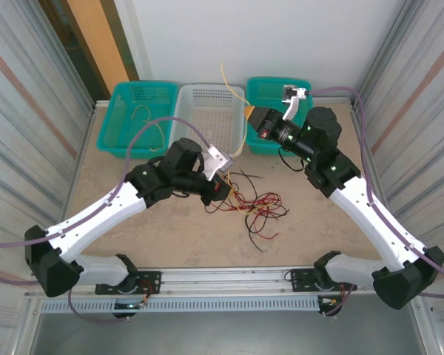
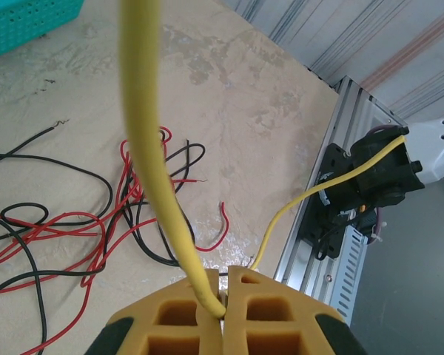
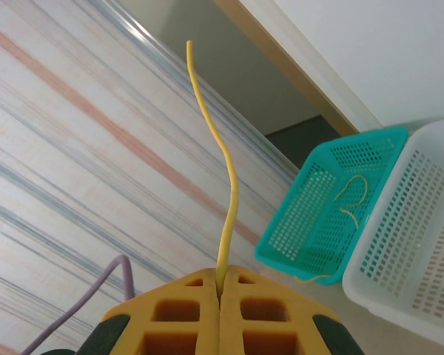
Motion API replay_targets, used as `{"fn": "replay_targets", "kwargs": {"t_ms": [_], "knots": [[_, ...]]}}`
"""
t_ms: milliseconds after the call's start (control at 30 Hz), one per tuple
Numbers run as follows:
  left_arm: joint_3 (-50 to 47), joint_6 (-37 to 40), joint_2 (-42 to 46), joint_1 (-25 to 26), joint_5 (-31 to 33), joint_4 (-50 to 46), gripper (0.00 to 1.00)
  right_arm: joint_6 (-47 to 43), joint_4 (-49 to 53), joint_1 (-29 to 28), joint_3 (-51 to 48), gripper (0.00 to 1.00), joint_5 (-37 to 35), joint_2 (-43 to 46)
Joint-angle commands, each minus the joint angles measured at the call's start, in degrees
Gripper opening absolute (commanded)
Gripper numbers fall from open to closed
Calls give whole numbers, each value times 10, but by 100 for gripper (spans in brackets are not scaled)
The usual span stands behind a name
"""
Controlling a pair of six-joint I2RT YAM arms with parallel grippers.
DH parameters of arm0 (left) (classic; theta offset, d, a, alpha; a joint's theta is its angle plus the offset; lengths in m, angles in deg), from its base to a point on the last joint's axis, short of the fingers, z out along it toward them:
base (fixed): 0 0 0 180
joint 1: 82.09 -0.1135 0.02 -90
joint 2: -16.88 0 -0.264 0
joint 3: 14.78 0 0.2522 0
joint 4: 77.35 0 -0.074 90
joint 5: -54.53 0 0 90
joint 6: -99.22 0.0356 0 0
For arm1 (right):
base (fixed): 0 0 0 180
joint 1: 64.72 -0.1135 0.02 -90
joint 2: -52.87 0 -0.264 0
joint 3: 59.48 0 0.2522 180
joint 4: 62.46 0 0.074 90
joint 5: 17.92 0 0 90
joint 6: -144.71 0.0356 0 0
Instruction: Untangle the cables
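With both still shut, left gripper (image 2: 223, 299) pinching yellow cable (image 2: 146, 133), right gripper (image 3: 220, 290) likewise.

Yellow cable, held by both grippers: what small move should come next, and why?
Probably ease the left gripper up and away from the right gripper. Both are shut on the yellow cable, which seems to run above the red and black tangle, not through it; a slight pull should show whether it is free.
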State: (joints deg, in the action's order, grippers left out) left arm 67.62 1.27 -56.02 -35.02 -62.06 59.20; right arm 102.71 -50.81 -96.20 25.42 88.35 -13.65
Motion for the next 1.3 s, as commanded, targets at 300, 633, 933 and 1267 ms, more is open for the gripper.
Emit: {"fn": "replay_targets", "kwargs": {"t_ms": [300, 633, 933, 1267], "knots": [[34, -100, 52, -265, -45, -19, 0, -43, 95, 22, 10, 61, -64, 56], [132, -132, -36, -471, 0, -34, 0, -51, 187, 33, -71, 63, -106, 138], [276, -116, -170, -510, 58, -82, 0, -57, 266, 34, -116, 63, -141, 206], [375, -59, -288, -523, 123, -157, 0, -62, 269, 35, -116, 63, -150, 211]]}}
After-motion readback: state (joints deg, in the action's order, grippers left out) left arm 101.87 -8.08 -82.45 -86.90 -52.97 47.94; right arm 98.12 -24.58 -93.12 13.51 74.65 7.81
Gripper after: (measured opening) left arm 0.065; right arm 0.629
